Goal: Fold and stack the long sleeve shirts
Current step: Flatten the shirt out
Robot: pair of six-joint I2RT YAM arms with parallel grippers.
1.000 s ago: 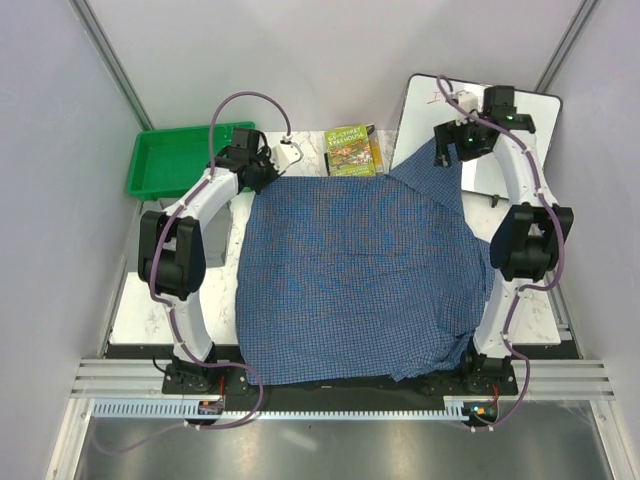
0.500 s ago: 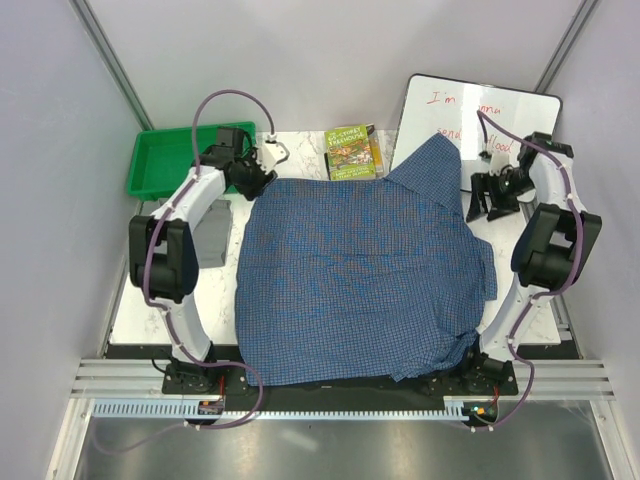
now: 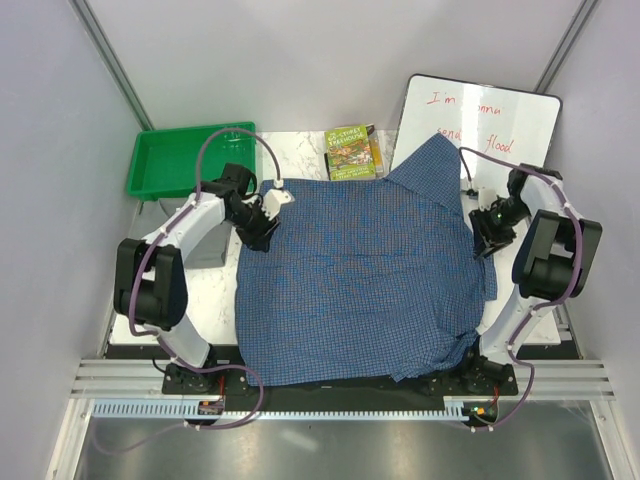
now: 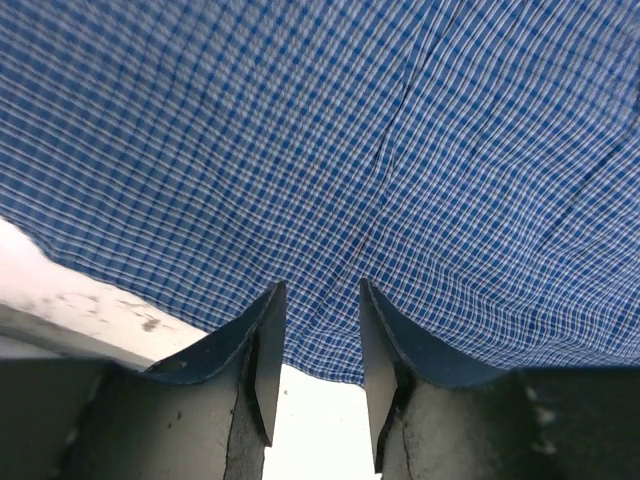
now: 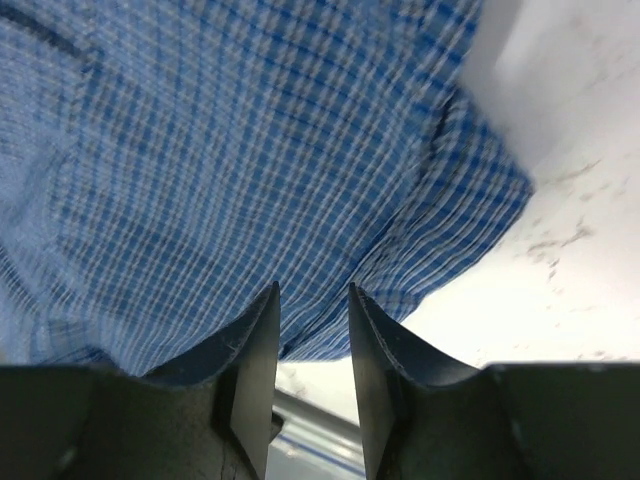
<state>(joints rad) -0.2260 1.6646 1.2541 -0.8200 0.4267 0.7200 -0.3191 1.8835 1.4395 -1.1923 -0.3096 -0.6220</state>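
So, I'm hovering both arms at the blue check shirt, which is lying spread flat across the table, long axis running left to right. My left gripper is sitting at its left edge and my right gripper at its right edge. Both are parted and pinching nothing. Neither arm's nearer, so I'm guessing a two-handed fold.

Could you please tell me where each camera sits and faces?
Top external: above, behind the bases, looking down; left arm and right arm flank the blue checked shirt.
Left wrist: on the left arm, facing the shirt's left edge; left tool shows.
Right wrist: on the right arm, facing its right edge; right tool shows.
Shared: the shirt.
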